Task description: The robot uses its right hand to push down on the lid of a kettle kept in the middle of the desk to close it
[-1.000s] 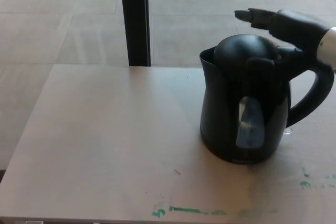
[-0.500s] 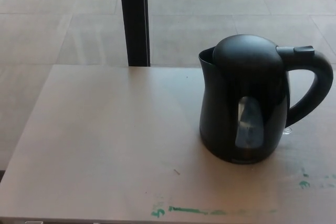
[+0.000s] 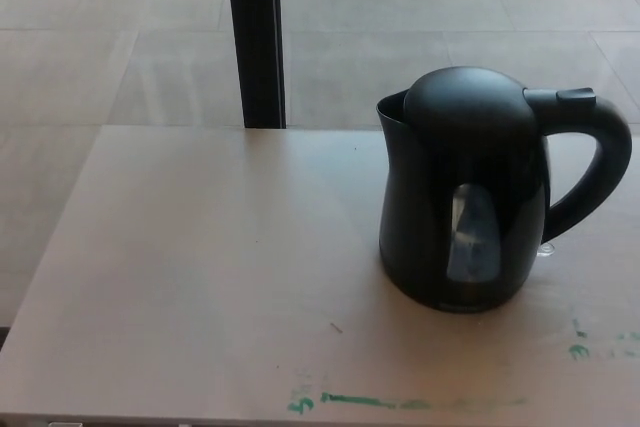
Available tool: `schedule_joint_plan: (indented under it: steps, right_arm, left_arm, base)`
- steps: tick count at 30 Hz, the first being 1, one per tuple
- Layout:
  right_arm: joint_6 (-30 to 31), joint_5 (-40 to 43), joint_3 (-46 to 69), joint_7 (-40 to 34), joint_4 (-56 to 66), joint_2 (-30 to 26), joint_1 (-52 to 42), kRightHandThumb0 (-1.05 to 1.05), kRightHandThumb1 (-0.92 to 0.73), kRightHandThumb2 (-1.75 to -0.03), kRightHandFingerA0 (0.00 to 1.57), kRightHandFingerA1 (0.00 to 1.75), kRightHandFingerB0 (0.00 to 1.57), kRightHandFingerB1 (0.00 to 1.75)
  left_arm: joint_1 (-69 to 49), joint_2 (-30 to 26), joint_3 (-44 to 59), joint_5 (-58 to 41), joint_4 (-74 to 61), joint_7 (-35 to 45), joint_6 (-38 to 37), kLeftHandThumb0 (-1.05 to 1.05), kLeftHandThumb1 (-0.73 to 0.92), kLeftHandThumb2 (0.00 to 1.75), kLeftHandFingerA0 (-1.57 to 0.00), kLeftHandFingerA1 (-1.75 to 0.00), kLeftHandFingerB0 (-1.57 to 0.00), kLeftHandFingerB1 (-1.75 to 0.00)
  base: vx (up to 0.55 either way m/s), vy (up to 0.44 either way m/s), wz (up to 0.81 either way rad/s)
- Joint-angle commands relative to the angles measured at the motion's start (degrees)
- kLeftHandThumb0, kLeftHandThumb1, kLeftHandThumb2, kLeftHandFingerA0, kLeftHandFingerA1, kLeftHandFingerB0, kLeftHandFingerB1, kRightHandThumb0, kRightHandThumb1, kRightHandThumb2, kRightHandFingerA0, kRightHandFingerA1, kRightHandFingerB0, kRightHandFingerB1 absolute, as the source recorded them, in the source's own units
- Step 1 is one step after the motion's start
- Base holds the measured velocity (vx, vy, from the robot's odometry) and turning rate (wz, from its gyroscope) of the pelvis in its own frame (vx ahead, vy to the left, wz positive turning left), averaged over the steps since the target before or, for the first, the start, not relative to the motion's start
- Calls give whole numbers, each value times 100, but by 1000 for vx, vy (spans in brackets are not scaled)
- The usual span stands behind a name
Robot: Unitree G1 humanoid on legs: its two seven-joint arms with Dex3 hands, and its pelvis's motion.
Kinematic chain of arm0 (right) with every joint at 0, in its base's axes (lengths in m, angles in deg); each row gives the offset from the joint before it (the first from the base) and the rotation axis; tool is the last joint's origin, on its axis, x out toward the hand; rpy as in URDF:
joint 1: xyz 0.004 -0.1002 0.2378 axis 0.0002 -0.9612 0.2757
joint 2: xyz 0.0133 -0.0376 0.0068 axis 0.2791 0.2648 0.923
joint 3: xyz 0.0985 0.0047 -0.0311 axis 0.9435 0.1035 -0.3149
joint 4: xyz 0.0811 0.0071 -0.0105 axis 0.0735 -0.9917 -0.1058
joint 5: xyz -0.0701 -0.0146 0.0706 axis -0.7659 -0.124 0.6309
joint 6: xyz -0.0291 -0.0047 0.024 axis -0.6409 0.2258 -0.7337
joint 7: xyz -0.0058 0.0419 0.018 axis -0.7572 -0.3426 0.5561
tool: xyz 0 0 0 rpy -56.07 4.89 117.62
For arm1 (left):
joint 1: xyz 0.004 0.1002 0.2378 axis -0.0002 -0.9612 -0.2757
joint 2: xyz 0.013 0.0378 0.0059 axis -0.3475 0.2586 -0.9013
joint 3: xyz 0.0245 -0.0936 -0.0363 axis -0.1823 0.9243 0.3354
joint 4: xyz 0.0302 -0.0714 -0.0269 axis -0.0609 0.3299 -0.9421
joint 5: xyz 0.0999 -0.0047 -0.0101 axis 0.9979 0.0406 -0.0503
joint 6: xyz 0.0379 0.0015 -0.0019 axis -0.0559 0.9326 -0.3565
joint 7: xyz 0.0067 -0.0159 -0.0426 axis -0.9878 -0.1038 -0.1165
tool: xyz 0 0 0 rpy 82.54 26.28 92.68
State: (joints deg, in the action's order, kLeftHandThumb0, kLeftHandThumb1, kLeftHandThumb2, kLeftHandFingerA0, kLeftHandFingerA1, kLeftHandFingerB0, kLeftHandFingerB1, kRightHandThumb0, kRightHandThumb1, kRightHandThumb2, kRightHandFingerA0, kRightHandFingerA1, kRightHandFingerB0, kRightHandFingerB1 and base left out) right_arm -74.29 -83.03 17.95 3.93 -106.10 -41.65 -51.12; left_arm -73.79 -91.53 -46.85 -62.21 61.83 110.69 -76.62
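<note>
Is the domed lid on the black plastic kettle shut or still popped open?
Shut. The domed lid sits flush on the black plastic kettle, no gap showing around its rim. The kettle stands upright on the pale wooden desk; neither hand is in view.

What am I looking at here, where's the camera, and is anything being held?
This view comes from a camera on a humanoid robot's head, looking down at the desk in front of it. The robot has two arms with black hands, but neither hand shows in this picture, so nothing is being held. On the desk stands one black electric kettle, upright, toward the right side. Its domed lid sits down on the body and looks closed, its handle points right, and a clear water window faces the camera. Near the front edge of the desk are some green marks. Behind the desk is tiled floor and a dark upright post.
</note>
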Motion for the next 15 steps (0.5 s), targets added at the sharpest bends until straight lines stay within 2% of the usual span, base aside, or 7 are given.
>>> schedule_joint_plan:
  steps: [1,2,3,6,8,10,15]
  right_arm:
    - [-669,1810,2099,-260,-1203,880,-2081,-40,-36,-101,5,57,0,51]
    - [-732,1868,2191,-361,-1305,971,-2110,-91,-75,-63,2,66,14,42]
    - [-883,1969,2364,-506,-1402,1203,-2277,-98,-57,-94,8,67,9,49]
    - [-1051,2090,2648,-790,-1517,1630,-2560,-41,-32,-100,4,57,0,52]
    - [-1141,2241,2860,-916,-1618,1845,-2587,-97,-63,-83,7,67,9,48]
    - [-1140,2313,2968,-853,-1681,1932,-2667,-41,-34,-101,5,58,0,52]
    - [-1115,2227,2994,-1142,-1797,2228,-2947,-92,-80,-65,8,72,8,44]
  left_arm:
    - [-54,-27,-47,-10,24,25,-97,-68,68,60,-49,-51,-38,-36]
    - [-40,-9,-24,-38,24,5,-91,-67,66,60,-51,-52,-38,-37]
    - [-41,-3,24,-98,6,36,-47,-68,64,60,-51,-53,-36,-36]
    - [-52,-33,-39,-48,-83,88,-107,-68,67,60,-51,-53,-37,-35]
    - [-9,-57,-62,-32,-128,80,-65,-68,67,61,-51,-53,-38,-36]
    - [-20,-48,36,-134,-102,95,-2,-67,65,60,-51,-54,-34,-36]
    - [-59,-83,41,-146,-194,102,55,-70,53,91,-48,-63,-32,-49]
  base:
    - [0,0,0]
    - [0,0,0]
    - [0,0,0]
    - [0,0,0]
    - [0,0,0]
    - [0,0,0]
    - [0,0,0]
